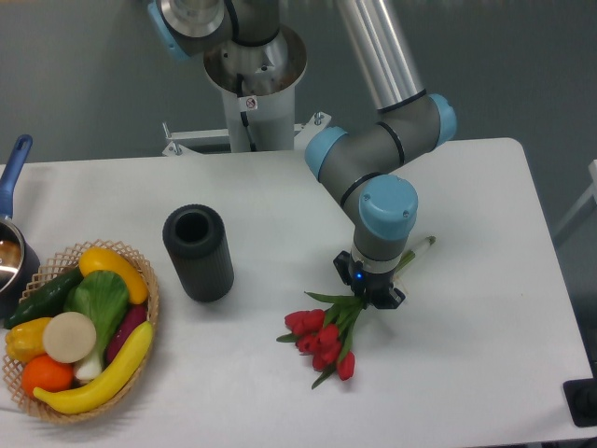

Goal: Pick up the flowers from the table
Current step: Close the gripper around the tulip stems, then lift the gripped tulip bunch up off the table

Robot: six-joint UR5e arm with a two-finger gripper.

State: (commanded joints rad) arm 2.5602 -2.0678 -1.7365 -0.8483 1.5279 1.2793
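Note:
The flowers (324, 336), a small bunch of red tulips with green leaves and pale green stems, lie on the white table (466, 373) right of centre. The buds point to the lower left, and the stem ends (422, 245) stick out to the upper right. My gripper (370, 285) points straight down over the stems, just behind the leaves. The blue wrist hides most of it. Dark finger parts show on either side of the stems, so the jaws look open around them. I cannot tell if they touch the stems.
A black cylinder (198, 252) stands left of the flowers. A wicker basket (149, 308) of fruit and vegetables sits at the front left. A pot with a blue handle (14, 163) is at the left edge. The robot's base (254, 75) stands at the back.

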